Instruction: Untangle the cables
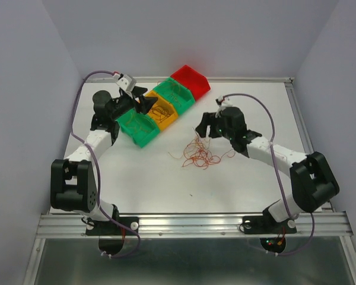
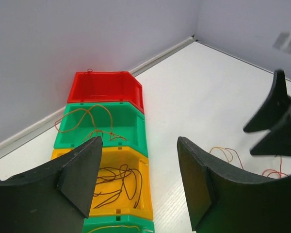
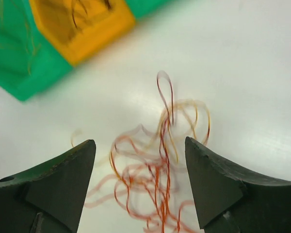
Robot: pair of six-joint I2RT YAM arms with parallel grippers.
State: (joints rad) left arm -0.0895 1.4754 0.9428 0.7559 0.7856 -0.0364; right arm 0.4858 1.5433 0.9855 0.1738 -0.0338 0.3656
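From above, the cables point(image 1: 199, 154) are lying tangled mid-table, beside the right gripper point(image 1: 205, 127). Left wrist: the left gripper point(image 2: 140, 179) is hovering over the bins point(image 2: 104, 74) — fingers point(image 2: 82, 179) spread wide. Right wrist: its fingers point(image 3: 63, 179) are gaping wide over the tangle.

Glossy plastic bins point(image 2: 134, 125), matt table point(image 1: 237, 178)

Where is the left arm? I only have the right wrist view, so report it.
Observer: The left end effector is open above the bin row, holding nothing.
Operator: Count the bins.
Observer: Four in a line: near green bin, yellow bin, far green bin, red bin.
Operator: Describe the red bin's contents.
Observer: Its floor looks bare in the left wrist view; one thin wire loop pokes above its far rim.
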